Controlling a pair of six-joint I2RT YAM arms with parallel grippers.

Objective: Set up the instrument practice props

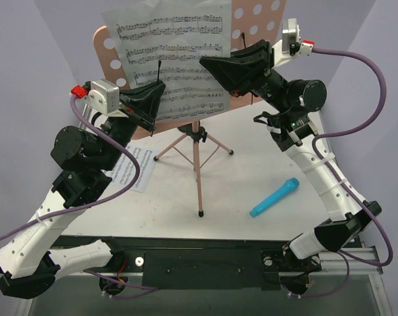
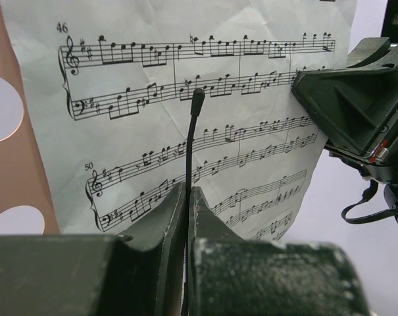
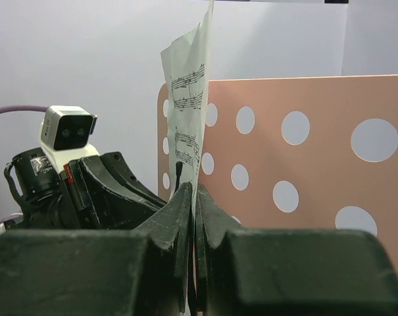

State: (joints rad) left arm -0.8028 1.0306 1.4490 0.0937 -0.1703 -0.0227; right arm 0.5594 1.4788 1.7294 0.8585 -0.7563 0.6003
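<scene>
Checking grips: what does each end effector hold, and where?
Left end effector grips the black wire page holder a little below its tip; right end effector pinches the music sheet by its right edge.

The upright sheet of music (image 2: 185,99) has bar numbers printed at its left margin: "46" above the upper system and "50" above the lower, each system opening with treble and bass clefs and sharps. The other sheet (image 1: 134,168), lying flat, is too small to read
</scene>
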